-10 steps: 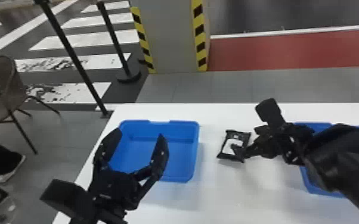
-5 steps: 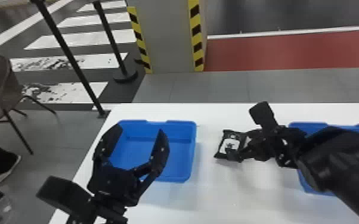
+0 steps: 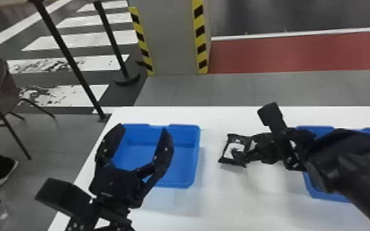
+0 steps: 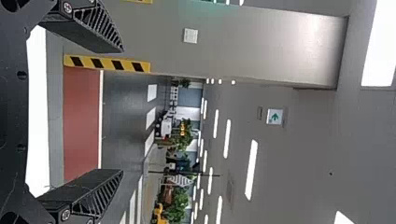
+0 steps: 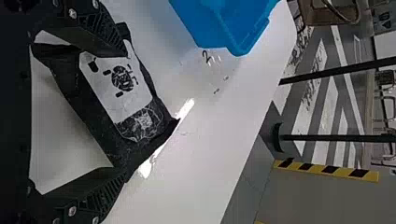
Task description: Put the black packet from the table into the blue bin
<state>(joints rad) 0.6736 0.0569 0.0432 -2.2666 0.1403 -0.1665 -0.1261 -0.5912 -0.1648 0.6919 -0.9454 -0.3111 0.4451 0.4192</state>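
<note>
1. Could pinch only a corner of the black packet (image 5: 140, 126), from closing the right gripper (image 5: 126, 114) off-centre, then lose hold on lifting.
2. Could crumple or push the packet over the white table (image 3: 239, 199), given soft film and one finger overlapping the pale label; can't tell whether touching or just above.
3. Could drop short on the rim of the near-side-left blue bin (image 3: 197, 153), if carried too low or held by an edge. Might also confuse with the other blue bin (image 3: 313, 187), under the right arm.
4. Find packet flat on table, between the bins, across the gap of the right gripper's fingers. Fingers spread wide, no grip on anything.
5. Note left gripper (image 3: 143, 128) over the left bin, also spread wide, holding nothing.
</note>
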